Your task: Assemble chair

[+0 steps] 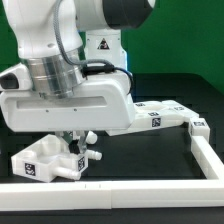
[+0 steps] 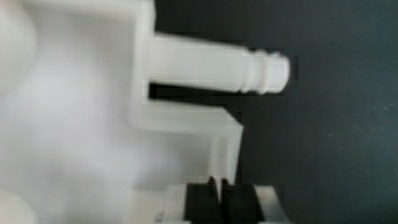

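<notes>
In the exterior view, the fingers are seen lowered just over a white tagged chair piece on the black worktop, at the exterior view's left. A second chair piece lies well apart, toward the right. In the wrist view, the dark pads are shown drawn narrow, almost touching, and the piece's ridged peg is seen close up.

Bare table beside the chair piece looks free (white rail borders it).
</notes>
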`<state>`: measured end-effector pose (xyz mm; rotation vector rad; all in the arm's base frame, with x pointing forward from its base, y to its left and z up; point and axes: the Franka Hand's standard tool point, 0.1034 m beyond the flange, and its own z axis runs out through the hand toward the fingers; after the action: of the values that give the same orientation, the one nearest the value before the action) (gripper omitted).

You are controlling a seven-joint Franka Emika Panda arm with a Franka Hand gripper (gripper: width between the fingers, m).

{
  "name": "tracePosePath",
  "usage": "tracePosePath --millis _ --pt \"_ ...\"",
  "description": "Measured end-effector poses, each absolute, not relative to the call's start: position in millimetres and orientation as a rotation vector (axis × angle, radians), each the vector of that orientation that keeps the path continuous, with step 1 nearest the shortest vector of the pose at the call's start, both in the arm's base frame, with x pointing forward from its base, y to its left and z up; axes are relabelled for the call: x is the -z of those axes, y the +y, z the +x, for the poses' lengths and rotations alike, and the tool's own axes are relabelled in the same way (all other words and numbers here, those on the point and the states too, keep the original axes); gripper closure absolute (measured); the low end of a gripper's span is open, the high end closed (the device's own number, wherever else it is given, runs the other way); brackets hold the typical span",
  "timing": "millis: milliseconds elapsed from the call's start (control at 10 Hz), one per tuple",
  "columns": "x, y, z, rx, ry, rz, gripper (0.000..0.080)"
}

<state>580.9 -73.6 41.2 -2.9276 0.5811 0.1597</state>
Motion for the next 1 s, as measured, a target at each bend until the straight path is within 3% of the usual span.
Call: tracePosePath --millis 200,300,400,500,600,700,800,1000 --pt "-40.9 -77 582 -0.156 0.710 -2.908 0.0794" --pt "-35.2 -80 582 -0.135 0.718 -2.916 0.0684" --pt "-32.4 -81 581 -0.131 0.711 -2.920 0.0684" --pt "-29.6 -81 581 -0.133 0.708 -2.922 0.0476" --pt "-27.3 -81 580 -0.135 0.707 -2.923 0.0476" --pt "-25.2 -79 580 -0.138 0.705 -2.925 0.0295" --pt "-23.9 -79 579 -0.141 0.705 -2.925 0.0192" --pt "-15.7 -79 578 -0.137 0.702 -2.933 0.0157"
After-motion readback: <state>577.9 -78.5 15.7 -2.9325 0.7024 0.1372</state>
